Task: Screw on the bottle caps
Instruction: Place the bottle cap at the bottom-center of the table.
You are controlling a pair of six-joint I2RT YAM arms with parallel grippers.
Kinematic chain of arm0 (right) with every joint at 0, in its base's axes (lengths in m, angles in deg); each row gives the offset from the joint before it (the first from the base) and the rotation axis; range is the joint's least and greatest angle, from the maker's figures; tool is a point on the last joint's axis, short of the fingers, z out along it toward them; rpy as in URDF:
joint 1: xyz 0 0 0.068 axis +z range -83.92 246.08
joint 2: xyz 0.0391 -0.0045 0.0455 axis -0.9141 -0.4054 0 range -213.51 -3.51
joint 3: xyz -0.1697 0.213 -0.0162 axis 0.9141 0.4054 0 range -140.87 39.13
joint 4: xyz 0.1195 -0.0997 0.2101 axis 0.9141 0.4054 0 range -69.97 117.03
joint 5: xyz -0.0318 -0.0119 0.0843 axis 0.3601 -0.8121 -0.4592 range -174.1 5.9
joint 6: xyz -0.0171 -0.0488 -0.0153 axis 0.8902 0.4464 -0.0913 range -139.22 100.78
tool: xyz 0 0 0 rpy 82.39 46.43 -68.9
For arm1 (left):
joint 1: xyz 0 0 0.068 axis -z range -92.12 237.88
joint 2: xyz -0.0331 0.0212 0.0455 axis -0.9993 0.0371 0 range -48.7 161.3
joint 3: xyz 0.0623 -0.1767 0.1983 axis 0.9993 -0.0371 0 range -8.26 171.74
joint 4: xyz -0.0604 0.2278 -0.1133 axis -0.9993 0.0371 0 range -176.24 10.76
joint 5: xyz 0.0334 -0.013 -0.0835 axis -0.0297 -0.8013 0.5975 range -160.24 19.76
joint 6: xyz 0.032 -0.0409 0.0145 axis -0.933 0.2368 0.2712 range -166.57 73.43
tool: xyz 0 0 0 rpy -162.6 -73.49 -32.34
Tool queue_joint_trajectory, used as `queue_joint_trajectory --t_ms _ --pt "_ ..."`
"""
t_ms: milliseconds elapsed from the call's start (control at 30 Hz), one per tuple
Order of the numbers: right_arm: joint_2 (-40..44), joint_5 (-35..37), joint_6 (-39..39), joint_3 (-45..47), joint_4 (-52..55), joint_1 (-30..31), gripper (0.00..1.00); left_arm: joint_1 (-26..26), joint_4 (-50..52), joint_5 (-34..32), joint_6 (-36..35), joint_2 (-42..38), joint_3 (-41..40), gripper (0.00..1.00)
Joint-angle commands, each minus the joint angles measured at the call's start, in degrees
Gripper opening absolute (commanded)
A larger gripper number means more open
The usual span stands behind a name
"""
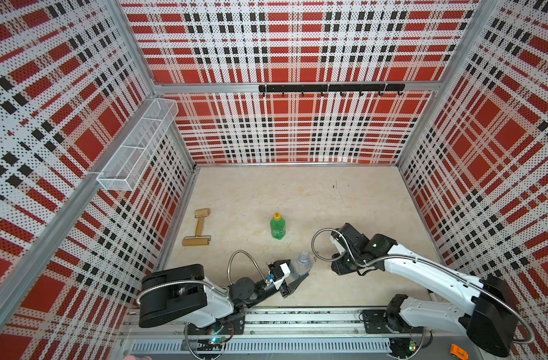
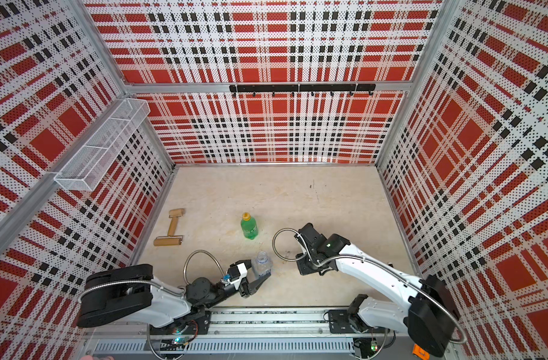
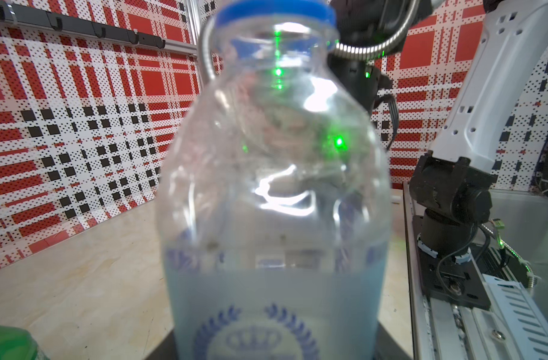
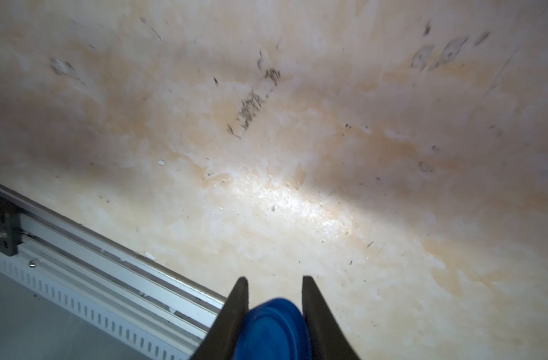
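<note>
Roughly half done, I'd say. The yellow-orange cap (image 1: 277,215) sits on the green bottle (image 1: 278,229), which stands mid-bench (image 1: 297,193); how tight it is can't be told. Your left pincer (image 1: 298,275) grips the clear bottle (image 1: 301,263) by its body near the front edge. The neck is uncapped, with only a blue ring on it. Your right pincer (image 4: 275,280) is clamped on the blue cap (image 4: 272,330), apart from the bottle. You've yet to seat and thread that one.

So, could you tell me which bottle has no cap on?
The clear bottle in the left gripper: its neck is open. The green bottle standing on the table wears a yellow cap; the blue cap is in the right gripper.
</note>
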Motion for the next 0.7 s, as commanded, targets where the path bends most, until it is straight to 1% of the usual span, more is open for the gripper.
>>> queue_joint_trajectory --t_ms 0,200,333,467,667 --pt "-2.98 -1.74 -1.92 3.15 -6.58 -0.24 0.31 -0.64 -1.32 -0.37 0.06 -1.13 -0.83 0.58" --pt "-7.89 -2.08 -2.07 6.24 -10.32 -0.23 0.32 -0.63 -1.23 -0.19 0.06 -0.94 -0.69 0.58" --pt "-10.66 -1.15 -1.52 6.44 -10.68 -0.23 0.37 -0.64 -1.24 -0.19 0.09 -0.70 -0.74 0.58" --pt "-11.31 0.75 -1.90 6.27 -10.25 -0.30 0.39 -0.63 -1.24 -0.11 -0.03 -0.16 -0.48 0.58" --pt "-10.77 0.81 -2.38 5.33 -8.90 -0.25 0.40 -0.67 -1.24 -0.10 -0.03 0.22 -0.37 0.58"
